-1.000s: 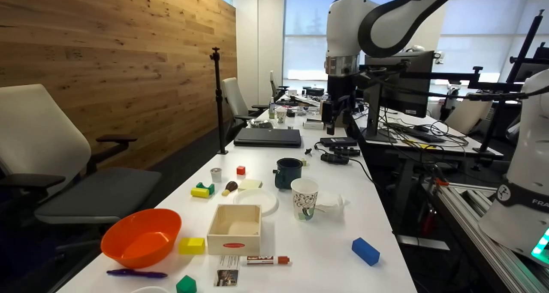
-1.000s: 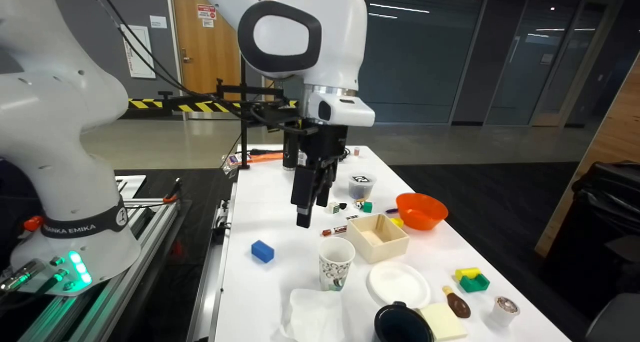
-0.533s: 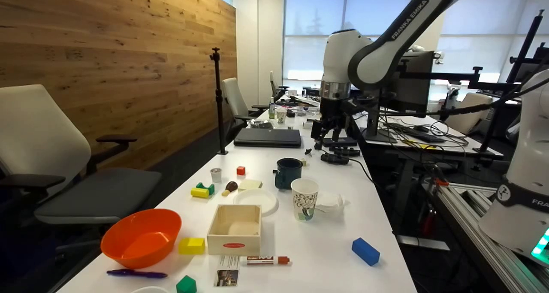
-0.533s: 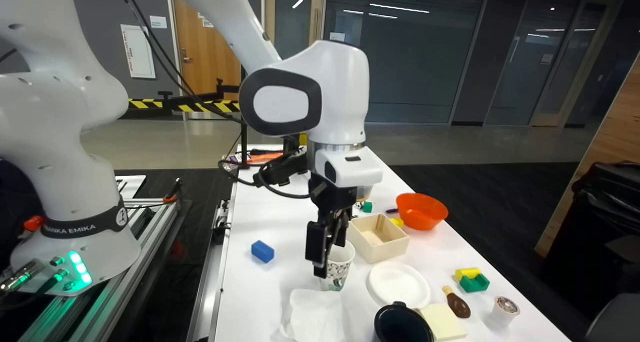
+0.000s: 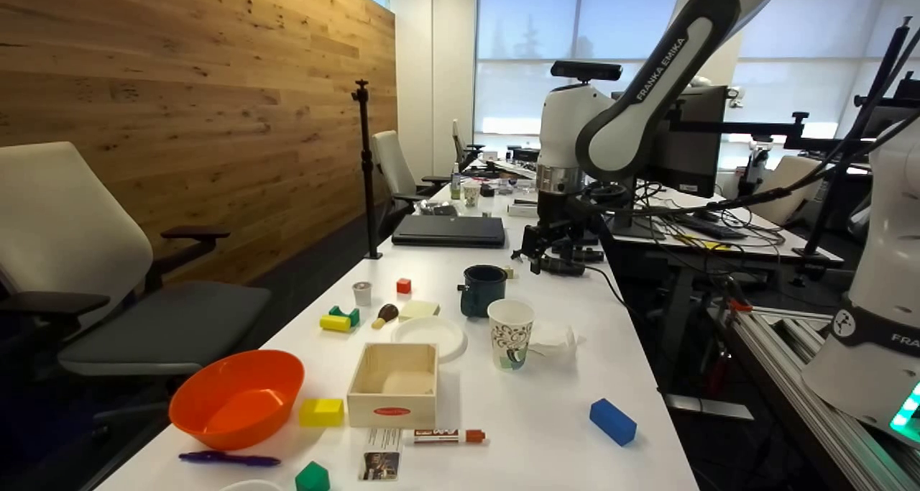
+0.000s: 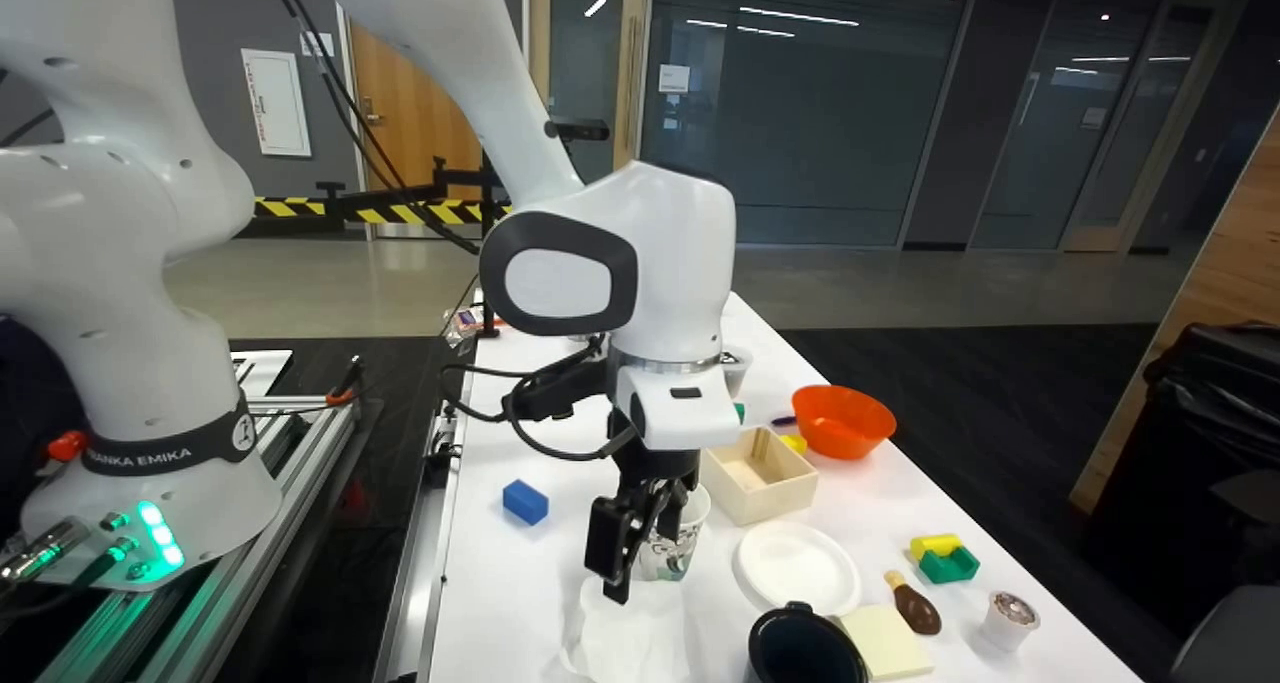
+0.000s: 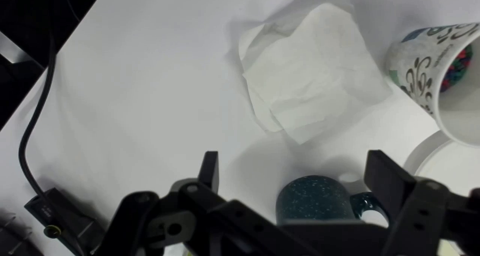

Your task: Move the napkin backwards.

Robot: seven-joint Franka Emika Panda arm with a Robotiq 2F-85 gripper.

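My gripper (image 7: pixel 294 168) hangs above the white table (image 7: pixel 150 98), its jaws spread wide apart. The napkin (image 7: pixel 318 72) lies creased on the table, just beside the upright patterned paper cup (image 7: pixel 418 70). The dark speckled mug (image 7: pixel 313 199) stands near both, and the white plate (image 6: pixel 797 565) lies between that mug and the wooden box (image 6: pixel 770 501).

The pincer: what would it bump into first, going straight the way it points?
Probably the napkin, near its edge facing the mug, or the tabletop right beside that edge; depth is unclear.
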